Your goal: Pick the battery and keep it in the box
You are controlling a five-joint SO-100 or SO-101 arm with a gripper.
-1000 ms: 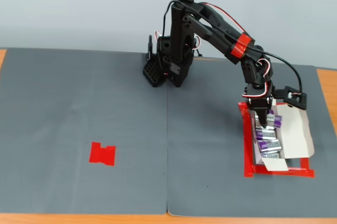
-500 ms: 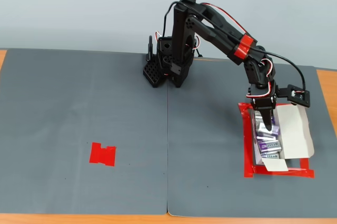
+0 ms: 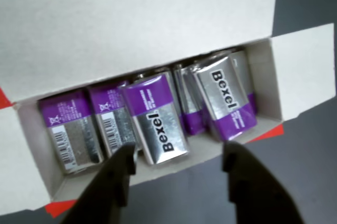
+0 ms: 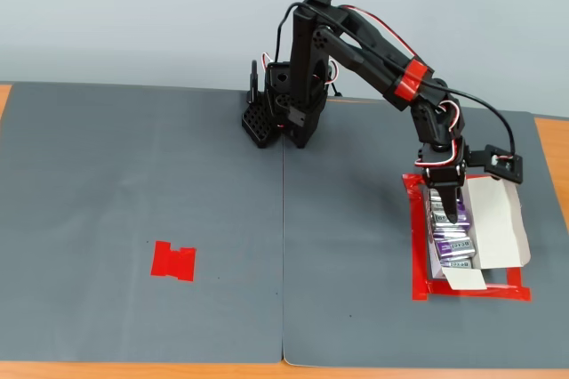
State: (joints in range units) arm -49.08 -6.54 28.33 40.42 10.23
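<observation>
Several silver and purple "Bexel" batteries lie side by side in the white box (image 3: pixel 131 29). One battery (image 3: pixel 226 100) at the right of the wrist view rests tilted on its neighbours. Another battery (image 3: pixel 156 120) sits near the middle. My gripper (image 3: pixel 179 156) hangs just above the box's near wall, partly open, with nothing between its black fingers (image 3: pixel 118 174). In the fixed view the gripper (image 4: pixel 452 212) points down over the box (image 4: pixel 502 219), and the batteries (image 4: pixel 452 244) show below it.
A red tape outline (image 4: pixel 416 250) frames the box on the grey mat. A flat red tape marker (image 4: pixel 172 260) lies far left on the mat. The arm's base (image 4: pixel 284 112) stands at the back centre. Wooden table edges show at both sides.
A second ago the gripper held a battery over the box. That battery now lies in the box, and the gripper is partly open.
</observation>
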